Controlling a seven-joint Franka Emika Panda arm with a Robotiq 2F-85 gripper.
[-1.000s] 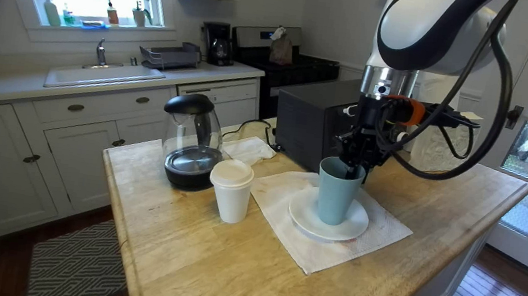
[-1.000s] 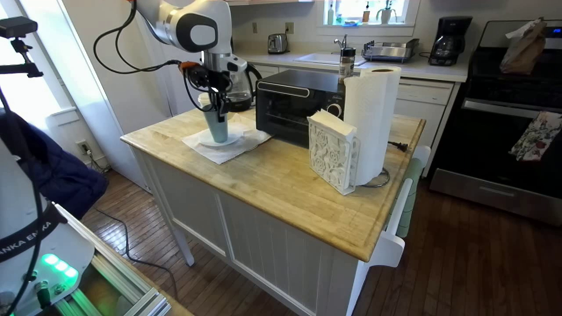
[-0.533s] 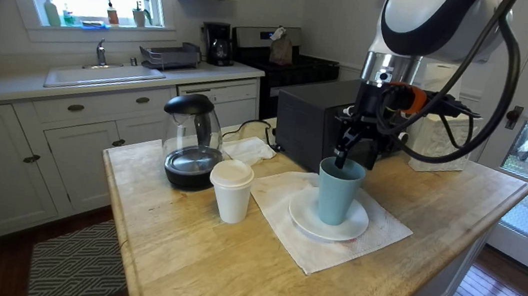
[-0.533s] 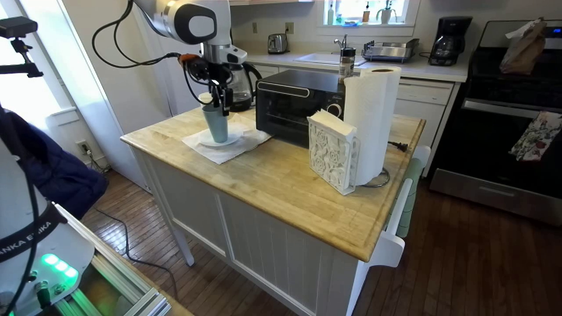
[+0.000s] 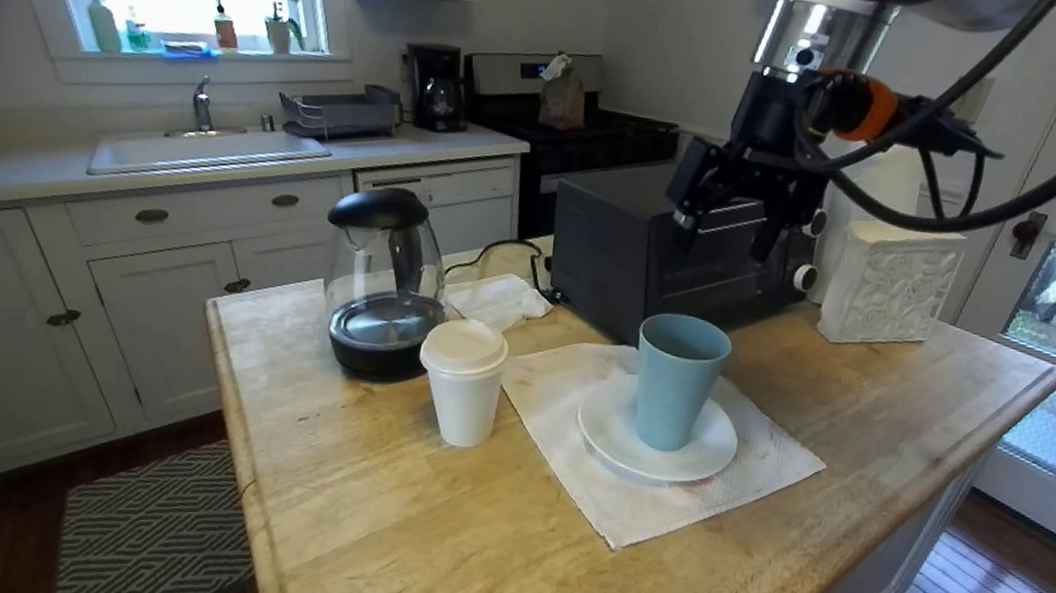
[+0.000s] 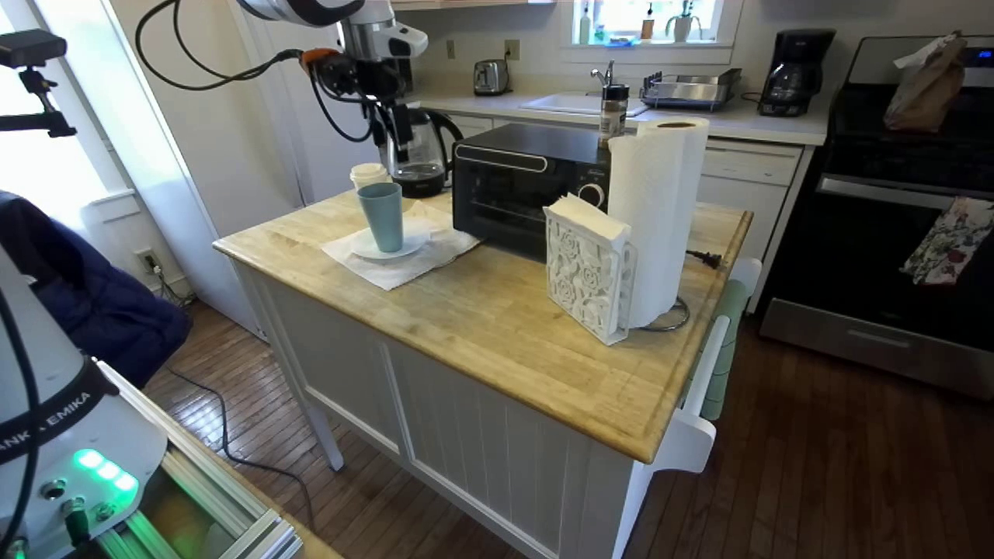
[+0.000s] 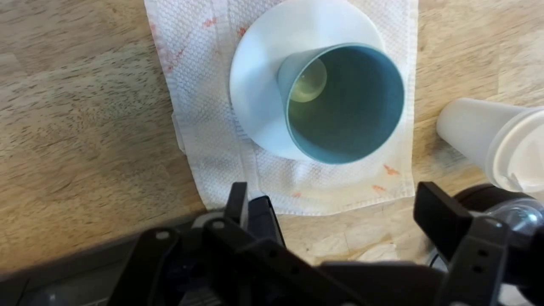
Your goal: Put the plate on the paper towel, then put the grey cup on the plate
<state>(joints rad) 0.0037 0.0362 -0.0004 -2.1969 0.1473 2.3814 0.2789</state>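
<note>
The plate [image 5: 607,432] lies flat on the towel [image 5: 607,513]; towel shows past its rim on all sides in an exterior view. Small orange-red marks on the towel, wrist view. The cup [image 5: 676,390], blue-grey, stands upright on the plate, near its middle, mouth up; same in both exterior views. Plate-on-towel: done. Cup-on-plate: done.

The gripper [image 7: 333,202] holds its fingers [image 7: 236,199] spread wide, a broad gap between the tips. It hangs higher than the plate, clear of the cup in both exterior views. Whether it is directly over the plate: cannot tell.

On the table [image 5: 457,550], placed about the plate in an exterior view:
- lidded cup [image 5: 465,400], white, upright, left of the plate and near it, just off the towel;
- kettle [image 5: 382,339], glass with black lid and base, same side, farther from the plate than the lidded cup;
- rumpled sheet [image 5: 499,303], white, behind and left of the plate; cloth or paper, cannot tell;
- oven [image 5: 600,245], black, behind the plate;
- napkin holder [image 5: 891,291], white, openwork, right of the plate, well apart.

The paper roll [image 6: 660,225] stands upright just beside the napkin holder, also well apart from the plate. A dark-capped jar [image 6: 613,116], partly hidden by the paper roll, likewise.
</note>
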